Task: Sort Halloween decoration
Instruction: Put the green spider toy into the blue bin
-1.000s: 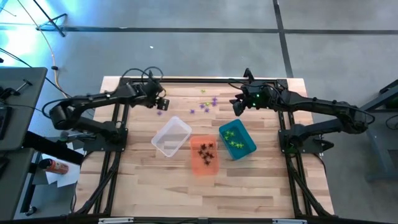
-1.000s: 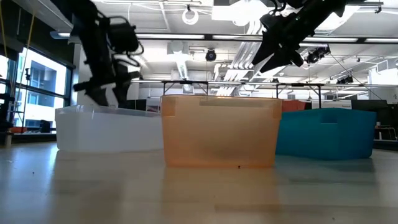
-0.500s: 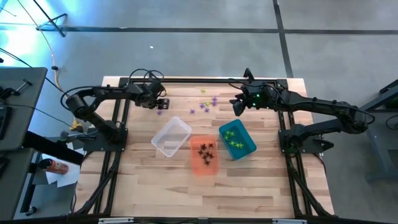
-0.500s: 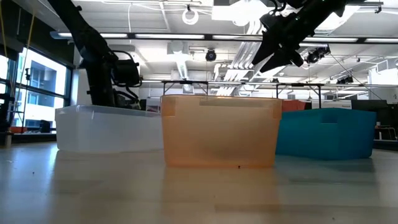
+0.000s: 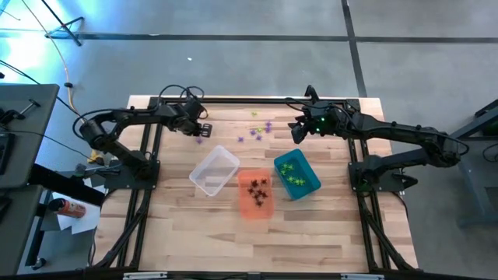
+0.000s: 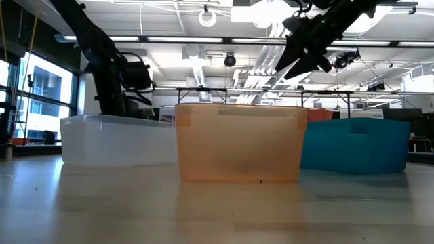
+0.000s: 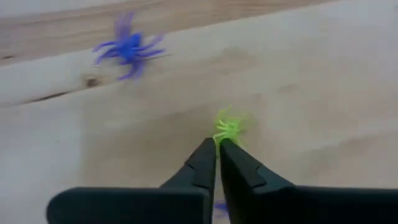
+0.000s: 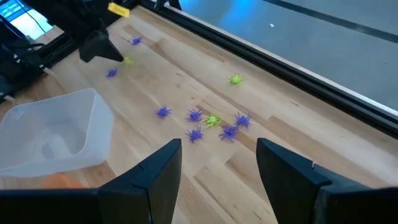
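Small spider-like decorations lie on the wooden table's far part: a purple cluster (image 5: 261,132) with a green one (image 8: 212,120) in it, and another green one (image 8: 235,79) beside the far rail. My left gripper (image 7: 217,144) is down at the far left, shut at a green spider (image 7: 230,127). A purple spider (image 7: 127,46) lies beyond it. My right gripper (image 8: 217,155) hangs open above the table's far right, beyond the teal bin, and holds nothing. My left gripper has the near edge of the green spider (image 7: 219,138) pinched between its two fingertips, only at their free ends. The fingers come from above, slanting steeply down. The spider's body and far legs lie on the wood just beyond the tips.
Three bins stand side by side mid-table: a clear one (image 5: 215,170), an orange one (image 5: 255,193) with black spiders in it, and a teal one (image 5: 296,174) with green ones. A black frame rail (image 5: 257,99) runs along the far edge. Bare wood lies toward the near edge.
My left gripper has gone down toward the table at the far left; in the low view it has sunk behind the clear bin. Its arm has swung a little toward the far edge. My right arm has kept still.
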`<state>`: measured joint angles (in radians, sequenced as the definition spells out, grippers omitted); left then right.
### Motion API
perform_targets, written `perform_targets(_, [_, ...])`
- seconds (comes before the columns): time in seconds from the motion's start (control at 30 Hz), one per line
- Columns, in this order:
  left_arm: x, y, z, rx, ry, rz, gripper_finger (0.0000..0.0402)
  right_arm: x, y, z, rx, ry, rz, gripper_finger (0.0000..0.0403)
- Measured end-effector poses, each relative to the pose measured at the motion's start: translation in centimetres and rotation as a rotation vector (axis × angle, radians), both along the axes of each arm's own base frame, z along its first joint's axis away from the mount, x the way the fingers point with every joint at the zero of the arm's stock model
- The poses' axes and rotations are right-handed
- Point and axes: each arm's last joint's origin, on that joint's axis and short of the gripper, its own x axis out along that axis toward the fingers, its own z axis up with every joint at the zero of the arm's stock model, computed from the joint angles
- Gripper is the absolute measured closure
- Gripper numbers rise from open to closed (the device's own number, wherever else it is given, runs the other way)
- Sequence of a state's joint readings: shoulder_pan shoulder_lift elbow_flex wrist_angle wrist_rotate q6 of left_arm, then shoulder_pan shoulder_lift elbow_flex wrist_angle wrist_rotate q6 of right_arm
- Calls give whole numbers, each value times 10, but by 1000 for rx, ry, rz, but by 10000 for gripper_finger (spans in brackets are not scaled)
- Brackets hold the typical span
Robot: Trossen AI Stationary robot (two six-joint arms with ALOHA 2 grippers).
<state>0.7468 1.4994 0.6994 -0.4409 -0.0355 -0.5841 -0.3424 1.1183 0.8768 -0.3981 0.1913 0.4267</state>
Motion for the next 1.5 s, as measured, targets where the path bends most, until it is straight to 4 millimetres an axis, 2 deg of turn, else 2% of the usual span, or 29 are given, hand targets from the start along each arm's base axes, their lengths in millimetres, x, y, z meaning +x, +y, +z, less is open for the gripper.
perform_targets(0.1, [-2,-3,14,27,-55,-43,392,0,0,0,0,0,0,199])
perform_targets(0.33, [-11,-13,79,243,-256,-173,401,4,1,4,1,-55,61,199])
perform_targets(0.43, [-17,-19,94,313,-273,-219,401,6,1,7,-13,-81,94,199])
perform_targets(0.63, [-20,-21,94,346,-211,-296,391,5,-2,7,-16,-82,81,199])
perform_targets(0.83, [-9,-15,83,249,-232,-355,335,5,-2,7,-16,-81,81,199])
perform_targets(1.03, [11,-9,113,334,-227,-517,253,6,-2,1,-3,-58,79,199])
perform_targets(1.13, [14,-6,116,362,-158,-555,221,8,-3,-2,11,-56,76,199])
perform_targets(1.3, [11,-1,97,229,-80,-501,194,15,-5,-10,25,-24,77,199])
perform_targets(1.5, [14,6,72,92,-6,-468,190,17,-6,-13,14,-4,101,199])
